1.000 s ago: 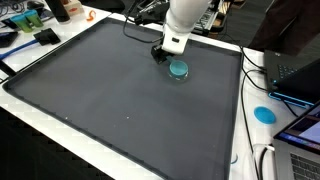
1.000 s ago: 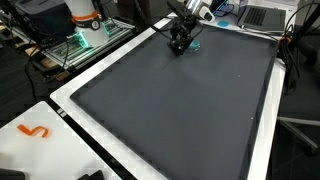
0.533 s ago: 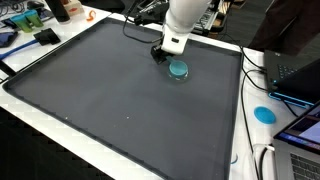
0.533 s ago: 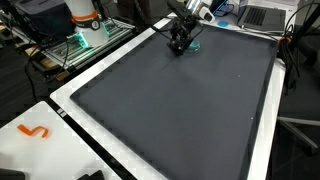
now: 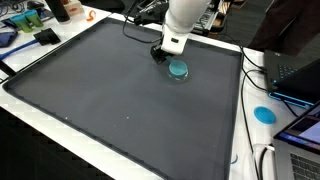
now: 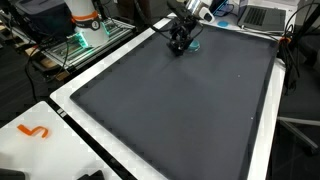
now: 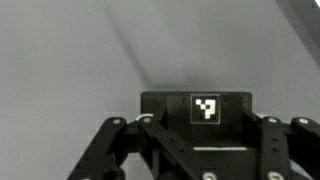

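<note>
- Down low over the far part of the dark mat (image 5: 120,95) with the black end effector (image 5: 160,53), hung from the white arm (image 5: 183,15).
- About half open.
- In the wrist view, only its black linkage bars along the bottom edge, a square black-and-white marker tag (image 7: 206,108) on the housing between them, and plain grey mat beyond.
- Just right of the end effector and slightly nearer, standing on the mat: a round teal cup (image 5: 179,69); touching or narrowly apart, impossible to say.
- Under the mat: a white desk (image 5: 248,135), showing as a pale border around it.
- On the right border of the desk, well apart from the teal cup: a round blue disc (image 5: 264,114).
- Further right: a dark laptop (image 5: 295,72), with cables (image 5: 254,62) running along the mat's right edge.
- Past the far left corner of the mat: a small orange piece (image 5: 90,15).
- In an exterior view, on a separate white table at the near left: an orange S-shaped hook (image 6: 35,131).
</note>
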Available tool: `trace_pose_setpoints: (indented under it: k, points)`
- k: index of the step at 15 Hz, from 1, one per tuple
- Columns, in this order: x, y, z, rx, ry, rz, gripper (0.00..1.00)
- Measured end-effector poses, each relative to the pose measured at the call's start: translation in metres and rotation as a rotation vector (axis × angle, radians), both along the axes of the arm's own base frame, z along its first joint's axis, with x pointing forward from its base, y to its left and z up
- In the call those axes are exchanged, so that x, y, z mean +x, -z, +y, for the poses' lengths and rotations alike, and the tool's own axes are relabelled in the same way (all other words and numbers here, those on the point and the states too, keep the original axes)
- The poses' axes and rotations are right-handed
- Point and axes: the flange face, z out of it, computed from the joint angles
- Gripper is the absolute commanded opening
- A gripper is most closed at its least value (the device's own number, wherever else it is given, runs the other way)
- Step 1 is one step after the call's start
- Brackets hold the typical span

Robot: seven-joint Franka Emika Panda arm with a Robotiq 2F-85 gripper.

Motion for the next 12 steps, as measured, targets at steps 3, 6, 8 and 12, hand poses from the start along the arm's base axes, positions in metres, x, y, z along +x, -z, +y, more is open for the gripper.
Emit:
trace_pose_setpoints:
  k: [3, 6, 8, 12]
  points:
    - [0.0003, -0.0001, 0.0000, 0.001, -0.003, 0.001, 0.31]
    - [0.0011, -0.0006, -0.0006, 0.004, -0.010, 0.003, 0.31]
    - [0.0018, -0.0010, -0.0012, 0.007, -0.014, 0.004, 0.31]
    - [0.0032, -0.0019, -0.0026, 0.014, -0.024, 0.006, 0.31]
